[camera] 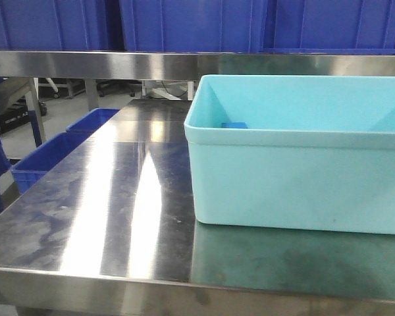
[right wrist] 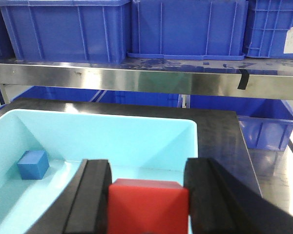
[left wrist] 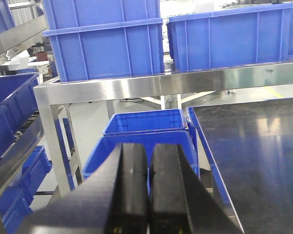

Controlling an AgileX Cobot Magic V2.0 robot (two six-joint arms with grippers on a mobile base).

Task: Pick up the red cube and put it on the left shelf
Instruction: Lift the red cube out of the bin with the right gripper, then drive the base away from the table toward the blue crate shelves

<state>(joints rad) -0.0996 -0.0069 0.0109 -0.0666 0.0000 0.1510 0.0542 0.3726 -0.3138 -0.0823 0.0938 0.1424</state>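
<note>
Red cube (right wrist: 149,204) clamped between the right jaws; left jaws slightly open.

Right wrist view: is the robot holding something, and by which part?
Yes: the right end effector holds the red cube by its two opposite sides.

Blue block (camera: 234,124) inside turquoise tub (camera: 296,184)
</note>
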